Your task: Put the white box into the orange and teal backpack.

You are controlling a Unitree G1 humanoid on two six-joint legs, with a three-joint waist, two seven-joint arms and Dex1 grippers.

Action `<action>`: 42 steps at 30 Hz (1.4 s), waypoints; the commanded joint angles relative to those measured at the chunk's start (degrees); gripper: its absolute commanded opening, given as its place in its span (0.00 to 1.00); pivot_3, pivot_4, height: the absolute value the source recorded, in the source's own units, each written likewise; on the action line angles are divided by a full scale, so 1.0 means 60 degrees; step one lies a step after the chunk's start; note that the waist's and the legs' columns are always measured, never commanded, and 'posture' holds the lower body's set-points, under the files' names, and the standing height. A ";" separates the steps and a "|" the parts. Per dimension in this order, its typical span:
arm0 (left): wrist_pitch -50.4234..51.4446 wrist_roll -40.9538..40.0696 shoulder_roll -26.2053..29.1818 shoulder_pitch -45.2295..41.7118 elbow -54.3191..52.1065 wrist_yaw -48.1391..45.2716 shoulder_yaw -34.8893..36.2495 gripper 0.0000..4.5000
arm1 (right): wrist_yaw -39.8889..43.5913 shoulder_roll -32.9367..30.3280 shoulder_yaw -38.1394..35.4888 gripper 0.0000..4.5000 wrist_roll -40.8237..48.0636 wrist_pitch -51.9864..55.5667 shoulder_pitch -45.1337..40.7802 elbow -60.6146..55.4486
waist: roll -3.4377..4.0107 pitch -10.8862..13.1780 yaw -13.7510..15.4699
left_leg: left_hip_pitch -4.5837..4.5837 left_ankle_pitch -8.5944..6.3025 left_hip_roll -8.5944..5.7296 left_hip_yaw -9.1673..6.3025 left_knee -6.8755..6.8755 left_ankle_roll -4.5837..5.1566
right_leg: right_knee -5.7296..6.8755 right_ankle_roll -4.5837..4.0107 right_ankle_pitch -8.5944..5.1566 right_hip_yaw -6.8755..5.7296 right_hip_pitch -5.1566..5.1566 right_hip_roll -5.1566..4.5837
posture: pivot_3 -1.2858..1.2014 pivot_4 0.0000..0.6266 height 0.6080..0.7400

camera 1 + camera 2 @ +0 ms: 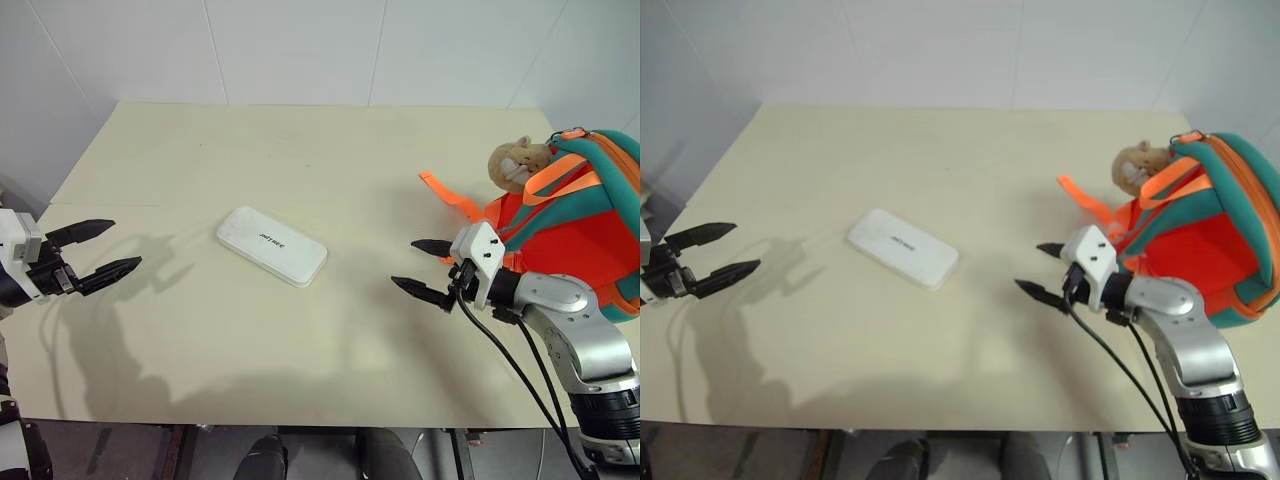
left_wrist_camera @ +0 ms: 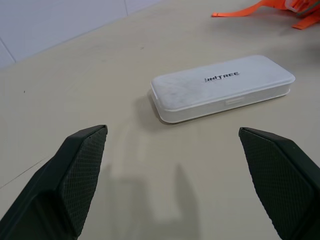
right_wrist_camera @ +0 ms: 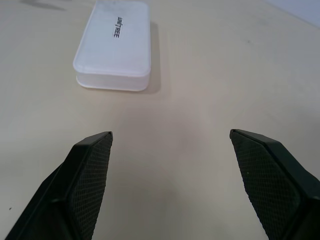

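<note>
White box (image 1: 272, 245) lies flat between both tools — left tool (image 1: 112, 251), right tool (image 1: 422, 268) — each released.

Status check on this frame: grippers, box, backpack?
Left gripper open, right gripper open, both empty. White box flat on table between them. Backpack at right. Path clear.

Smooth, hard plastic with a soft satin sheen on the white box (image 2: 222, 86), faintly scuffed on top, small grey printed lettering. Matt, pale cream laminate on the table (image 1: 300, 150), smooth and barely marked. Woven cloth on the orange and teal backpack (image 1: 575, 215) at the right edge, flat orange webbing for straps, tan plush on the toy (image 1: 515, 163). Matt black, finely cross-hatched rubbery faces on the fingers (image 3: 90, 175). Brushed silvery metal on the right arm (image 1: 580, 330).
</note>
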 commanded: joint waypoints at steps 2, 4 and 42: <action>-0.0196 -0.0056 0.0189 -0.0269 -0.0059 0.0103 0.0227 1.00 | -0.0316 0.0277 -0.0112 0.99 0.0005 -0.0271 -0.0233 -0.0392 | 0.0000 0.0000 0.0002 | 0.0001 0.0000 0.0000 0.0000 0.0003 0.0000 | 0.0000 0.0000 0.0000 0.0000 0.0000 0.0000 | 0.52 0.24 1.00; -0.0280 -0.0019 0.0154 -0.0313 0.0041 0.0174 0.0224 1.00 | -0.0443 0.0412 -0.0074 0.99 -0.0017 -0.0276 -0.0233 -0.0430 | 0.0000 0.0000 0.0004 | 0.0001 0.0000 0.0000 -0.0001 0.0004 0.0000 | 0.0001 0.0000 0.0000 0.0000 0.0000 0.0000 | 0.52 0.24 1.00; 0.0120 0.1872 -0.1110 -0.2980 0.2534 0.2491 -0.1549 0.00 | -0.2056 0.1856 0.1616 0.03 -0.1253 0.0760 -0.0775 -0.0943 | -0.0015 -0.0010 -0.0003 | -0.0002 0.0016 -0.0004 0.0003 0.0010 -0.0028 | 0.0038 0.0009 0.0005 0.0004 -0.0007 0.0002 | 0.52 0.24 1.00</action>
